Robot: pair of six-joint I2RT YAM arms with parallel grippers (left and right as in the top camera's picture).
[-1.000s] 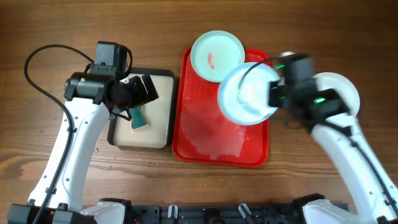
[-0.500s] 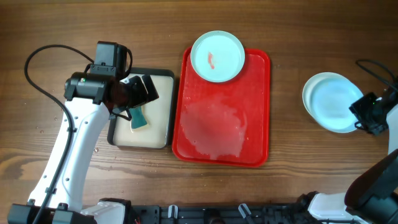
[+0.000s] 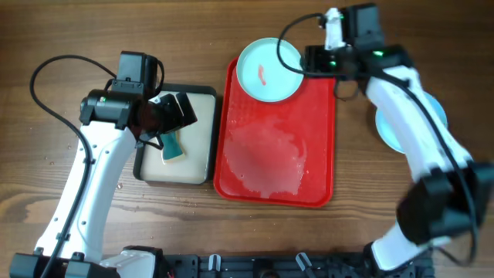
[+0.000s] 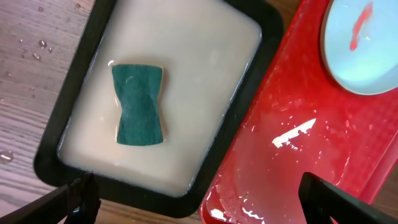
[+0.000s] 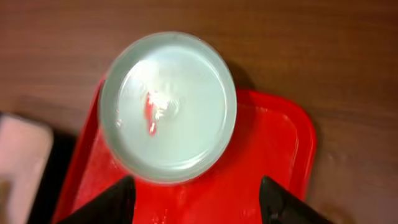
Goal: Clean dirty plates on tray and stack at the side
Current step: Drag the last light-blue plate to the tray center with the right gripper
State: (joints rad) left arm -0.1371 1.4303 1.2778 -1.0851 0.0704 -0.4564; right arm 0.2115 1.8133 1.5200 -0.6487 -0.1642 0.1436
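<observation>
One pale blue plate [image 3: 268, 69] with a red smear lies at the far end of the red tray [image 3: 270, 154], overlapping its rim. My right gripper [image 3: 307, 62] hovers at that plate's right edge, open and holding nothing. In the right wrist view the plate [image 5: 168, 106] sits ahead of the right gripper [image 5: 196, 208], over the tray [image 5: 267, 168]. Two stacked plates [image 3: 384, 130] rest on the table at the right, partly hidden by my right arm. My left gripper [image 3: 174, 112] stays open above the cream tray; the left wrist view shows the left gripper [image 4: 205, 202] empty.
A black-rimmed cream tray [image 3: 197, 174] left of the red tray holds a green sponge [image 3: 171, 147], also seen as the sponge [image 4: 138, 104] in milky water. The red tray's floor is wet. Bare wooden table [image 3: 370, 216] lies around both trays.
My right arm carried a pale blue plate off the tray, set it on the stack at the right, opened, and swung back over the smeared plate. The left arm has not moved.
</observation>
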